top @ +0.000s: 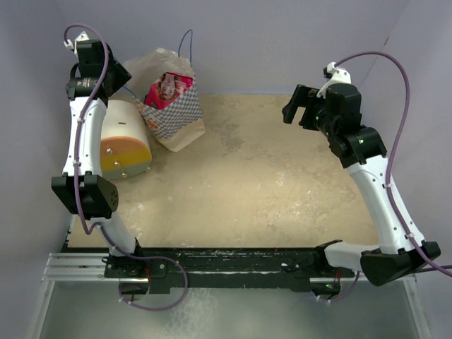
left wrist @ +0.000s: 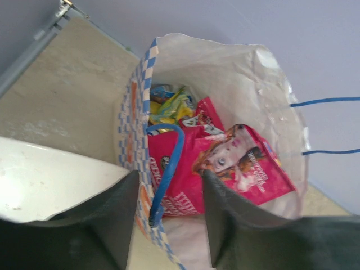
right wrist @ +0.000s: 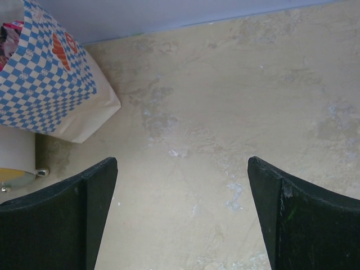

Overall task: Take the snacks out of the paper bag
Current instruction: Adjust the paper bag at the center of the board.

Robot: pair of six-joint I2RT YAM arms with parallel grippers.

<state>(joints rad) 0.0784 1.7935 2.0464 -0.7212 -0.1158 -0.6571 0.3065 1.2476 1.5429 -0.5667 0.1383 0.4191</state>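
Observation:
The blue-and-white checkered paper bag [top: 173,116] stands at the back left, open at the top. In the left wrist view its cream inside [left wrist: 236,79] holds the snacks: a large pink packet [left wrist: 236,163] on top and a yellow-green packet [left wrist: 169,107] deeper in. My left gripper [left wrist: 170,173] hangs over the bag's near rim, jaws partly apart. One finger is outside the checkered wall [left wrist: 135,112] and the other over the pink packet, with a blue cord handle [left wrist: 169,163] between them. My right gripper [right wrist: 183,163] is open over bare table, right of the bag [right wrist: 45,84].
A white-and-orange cylinder [top: 123,141] lies on its side against the bag's left, under my left arm. The back wall stands close behind the bag. A blue cord handle loops up from the bag's far side.

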